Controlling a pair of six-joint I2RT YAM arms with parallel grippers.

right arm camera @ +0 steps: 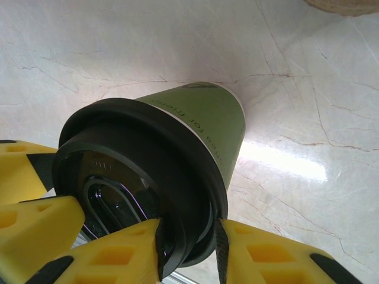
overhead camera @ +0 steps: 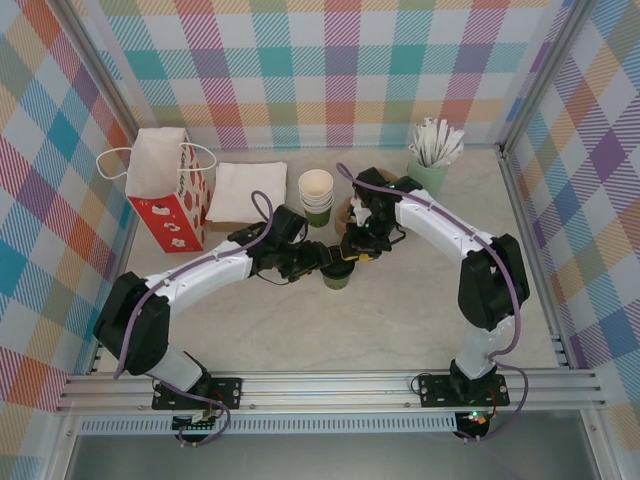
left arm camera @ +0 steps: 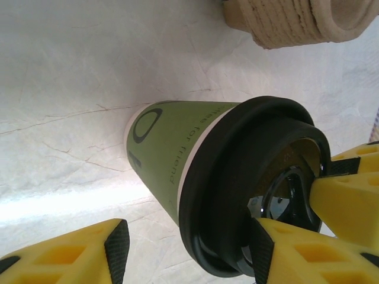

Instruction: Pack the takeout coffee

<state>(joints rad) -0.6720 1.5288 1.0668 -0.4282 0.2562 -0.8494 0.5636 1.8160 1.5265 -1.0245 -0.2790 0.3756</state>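
The takeout coffee (overhead camera: 337, 278) is a small dark-green paper cup (left arm camera: 172, 142) with a black lid (left arm camera: 237, 177), standing upright on the pale table between both arms. My right gripper (right arm camera: 188, 244) is partly open at the lid's rim (right arm camera: 136, 154), one pad inside the raised edge and one outside. My left gripper (left arm camera: 189, 248) comes from the left and is open: one pad rests against the lid's top, while the other finger (left arm camera: 115, 248) stands clear of the cup's side. From above, both grippers (overhead camera: 322, 268) (overhead camera: 352, 252) meet over the cup.
A red and white paper bag (overhead camera: 165, 190) stands at the back left beside a white folded stack (overhead camera: 245, 190). Behind the arms are stacked green cups (overhead camera: 316, 195), a beige ribbed piece (left arm camera: 296, 21) and a mint cup of white sticks (overhead camera: 430, 165).
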